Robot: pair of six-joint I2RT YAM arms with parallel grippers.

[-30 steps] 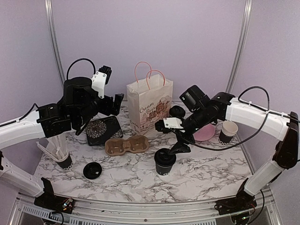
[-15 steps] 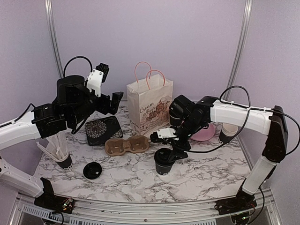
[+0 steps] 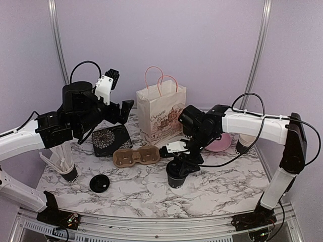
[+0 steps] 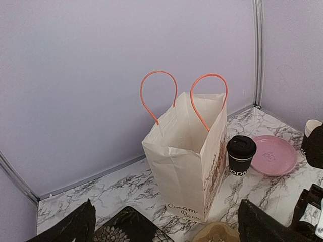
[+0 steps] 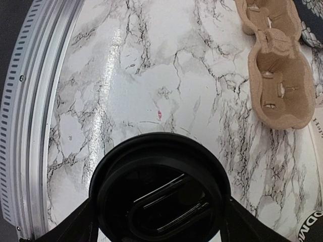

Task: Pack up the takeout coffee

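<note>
A black coffee cup (image 3: 175, 180) stands on the marble table, front centre. My right gripper (image 3: 180, 163) is right above it, shut on its round black lid (image 5: 159, 194), with a finger (image 5: 75, 222) against each side of the lid. The lid fills the bottom of the right wrist view. A second coffee cup (image 4: 240, 155), lidded, stands to the right of the white paper bag (image 3: 160, 115). An open cup (image 3: 246, 141) stands at the far right. My left gripper (image 3: 123, 111) is raised, open and empty, facing the bag (image 4: 189, 151).
A brown cardboard cup carrier (image 3: 136, 156) (image 5: 277, 75) lies in front of the bag. A black flower-patterned box (image 3: 111, 139) sits left of it. A pink plate (image 3: 222, 143) (image 4: 272, 155) lies at the right. A loose black lid (image 3: 99, 183) and a cup of straws (image 3: 68, 172) are front left.
My right arm has lowered its gripper onto the top of the front cup. The cup has stayed put. The left arm has barely moved.
</note>
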